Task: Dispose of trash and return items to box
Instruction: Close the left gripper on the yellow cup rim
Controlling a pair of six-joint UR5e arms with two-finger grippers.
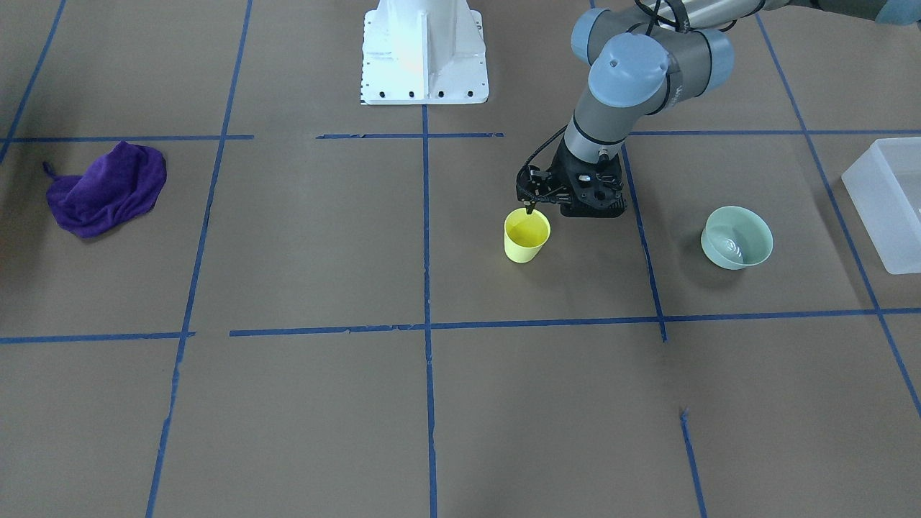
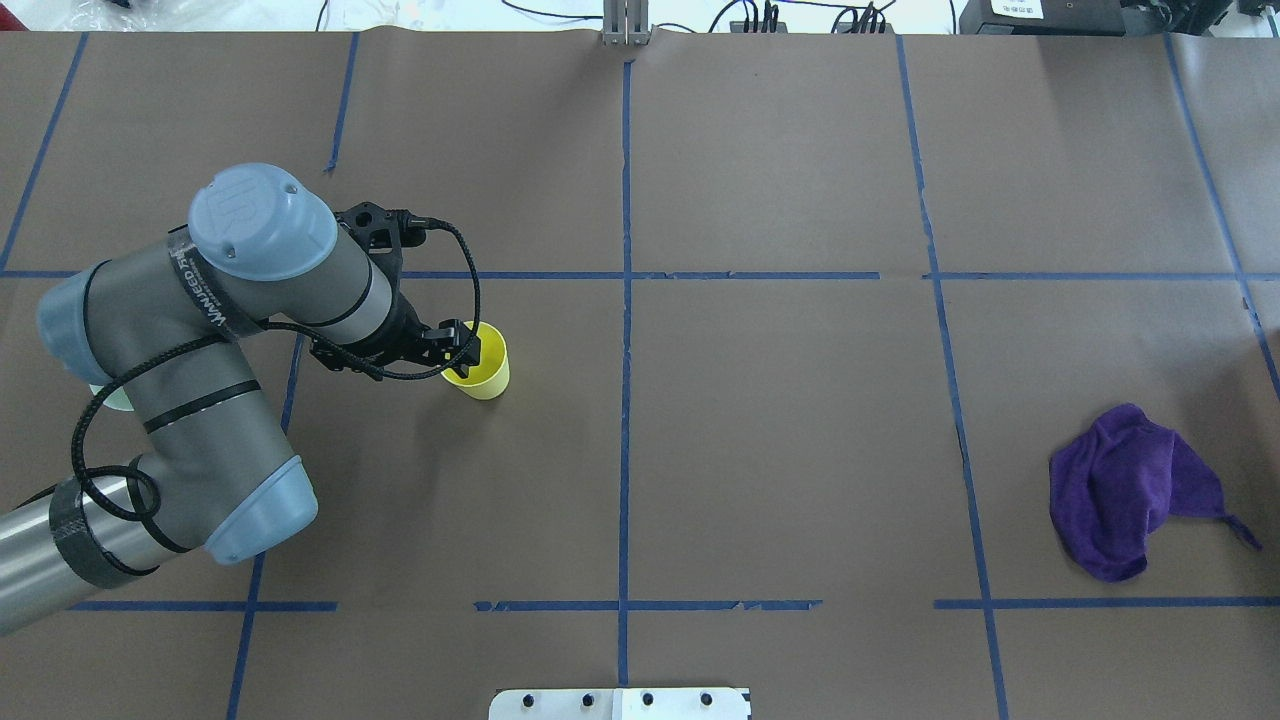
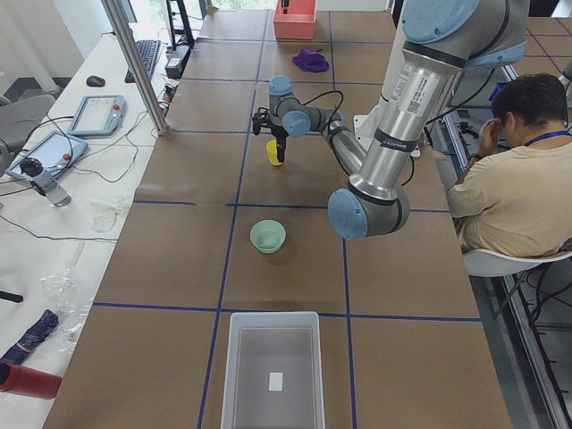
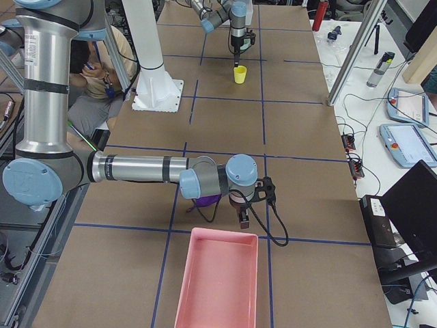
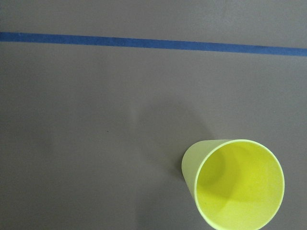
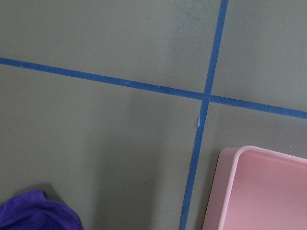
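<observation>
The yellow cup [image 1: 527, 236] stands upright on the brown table near its middle line; it also shows in the overhead view [image 2: 482, 374] and the left wrist view [image 5: 238, 184]. My left gripper [image 1: 530, 209] points down at the cup's rim on the robot's side, and its fingers are open. The mint-green bowl [image 1: 737, 237] sits upright between the cup and the frosted white box [image 1: 888, 201], which lies at the table's end [image 3: 239, 375]. My right gripper [image 4: 244, 220] shows only in the exterior right view, so I cannot tell whether it is open or shut.
A purple cloth [image 1: 108, 188] lies crumpled at the other end of the table, beside my right gripper. A pink tray [image 4: 218, 280] sits next to it [image 6: 259, 191]. The white robot pedestal [image 1: 424, 54] stands at the table's edge. A seated person [image 3: 518, 179] is behind the robot.
</observation>
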